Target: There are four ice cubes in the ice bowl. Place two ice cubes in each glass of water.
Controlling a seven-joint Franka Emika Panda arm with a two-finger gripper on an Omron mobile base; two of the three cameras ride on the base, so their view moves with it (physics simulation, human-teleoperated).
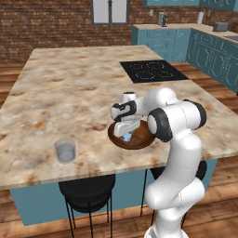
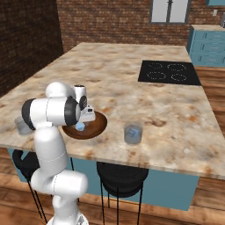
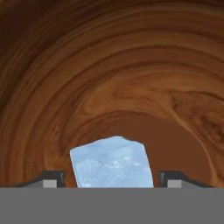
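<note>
Ice cube [image 3: 113,162] sits low in the hand view, between the two fingers [image 3: 52,179], which stand apart on either side of it, not yet gripping. It lies in the wooden ice bowl [image 1: 144,139] at the worktop's [image 1: 69,93] near edge, mid-frame in both base views. One glass of water [image 1: 65,151] stands lower left in the left base view; another [image 2: 133,133] holds what looks like ice, so filling seems partly done. Farther off: a black cooktop [image 1: 152,70], teal cabinets [image 1: 186,44], a brick wall [image 1: 46,23].

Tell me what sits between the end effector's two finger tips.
In the hand view, one ice cube lies between the end effector tips, gaps either side, inside the wooden ice bowl.
</note>
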